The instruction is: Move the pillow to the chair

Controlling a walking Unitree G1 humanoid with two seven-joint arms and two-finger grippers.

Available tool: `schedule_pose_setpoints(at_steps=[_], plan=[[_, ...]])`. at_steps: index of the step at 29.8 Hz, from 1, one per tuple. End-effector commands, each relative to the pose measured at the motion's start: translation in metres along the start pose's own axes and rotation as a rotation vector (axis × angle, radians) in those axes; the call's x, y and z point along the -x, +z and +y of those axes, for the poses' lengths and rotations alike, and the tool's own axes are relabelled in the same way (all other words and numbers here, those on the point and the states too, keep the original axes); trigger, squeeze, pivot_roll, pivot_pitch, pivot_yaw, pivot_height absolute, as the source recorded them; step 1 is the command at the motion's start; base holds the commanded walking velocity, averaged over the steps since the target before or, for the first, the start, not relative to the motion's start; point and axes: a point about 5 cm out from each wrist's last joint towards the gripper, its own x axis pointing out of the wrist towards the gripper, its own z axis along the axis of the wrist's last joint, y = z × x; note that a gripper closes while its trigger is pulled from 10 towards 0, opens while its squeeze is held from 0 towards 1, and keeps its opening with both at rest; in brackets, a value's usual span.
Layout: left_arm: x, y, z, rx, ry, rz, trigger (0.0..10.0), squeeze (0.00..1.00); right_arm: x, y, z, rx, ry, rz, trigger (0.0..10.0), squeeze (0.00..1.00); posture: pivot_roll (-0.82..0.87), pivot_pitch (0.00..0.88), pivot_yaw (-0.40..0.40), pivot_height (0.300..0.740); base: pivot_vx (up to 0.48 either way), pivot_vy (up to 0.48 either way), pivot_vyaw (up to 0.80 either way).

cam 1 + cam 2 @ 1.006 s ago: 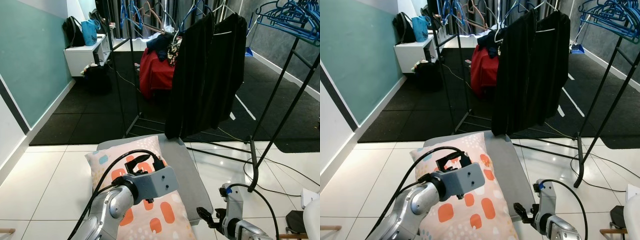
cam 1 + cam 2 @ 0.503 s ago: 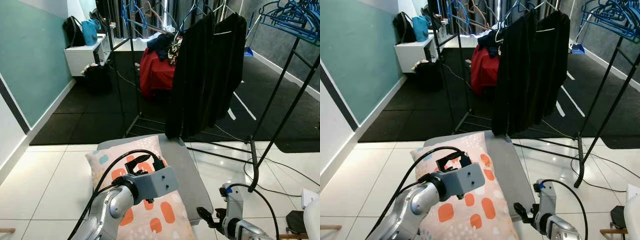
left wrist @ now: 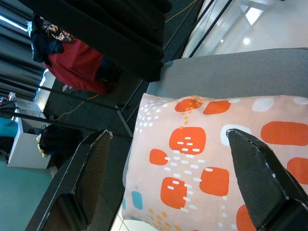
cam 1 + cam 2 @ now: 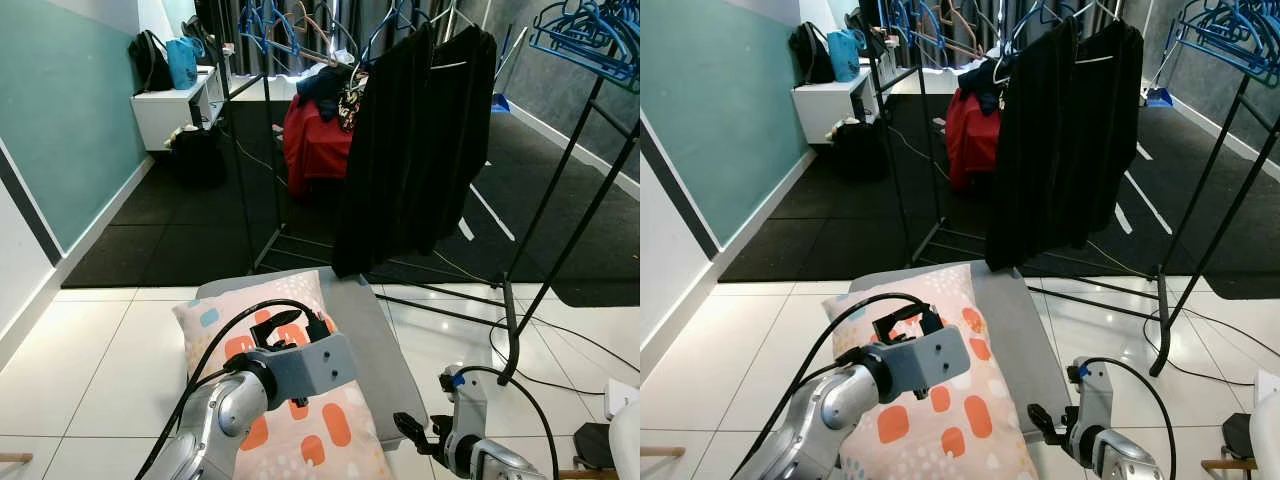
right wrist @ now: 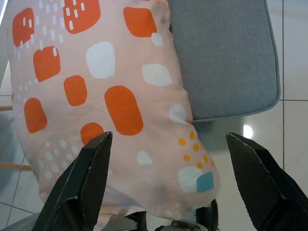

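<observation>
The pillow [image 4: 285, 400], pale pink with orange and white patches, lies on the grey chair seat [image 4: 375, 340], along the seat's left half, with its near end hanging past the seat's front edge toward the robot. Its long axis runs from the robot out toward the black garments [image 4: 410, 140] on the clothes rack [image 4: 560, 200] beyond the seat. By the look of it the pillow is already where the task wants it.

The left end effector [image 3: 168, 187] is directly above the pillow's middle, its two black fingers spread wide apart with nothing between them; the pillow's pattern shows in the gap, seemingly a little below the fingers. The right end effector [image 5: 173, 190] is at the pillow's near right corner, just beside the seat's front edge, fingers likewise spread and empty, looking leftward across the pillow's width.

Both arms are close to the pillow, but the left one is nearer its centre, and the right one only reaches its near end. If a nudge is still needed, it would be rightward across the short axis, toward the bare grey part of the seat, and the left arm seems better placed for that.
</observation>
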Motion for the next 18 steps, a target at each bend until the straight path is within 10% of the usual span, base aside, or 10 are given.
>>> schedule_pose_setpoints(at_steps=[1, 18], plan=[[0.0018, 0.0009, 0.0007, 0.000, -0.004, -0.005, 10.0, 0.00, 0.0010, -0.0001, -0.0009, -0.017, -0.004, -0.009, 10.0, 0.00, -0.09, 0.025, -0.012, 0.740, 0.000, 0.000, 0.00], [0.0027, 0.0043, -0.0007, 0.005, -0.006, -0.010, 10.0, 0.00, 0.0039, -0.0009, -0.0040, -0.019, -0.007, -0.014, 10.0, 0.00, -0.10, 0.036, -0.004, 0.740, 0.000, 0.000, 0.00]])
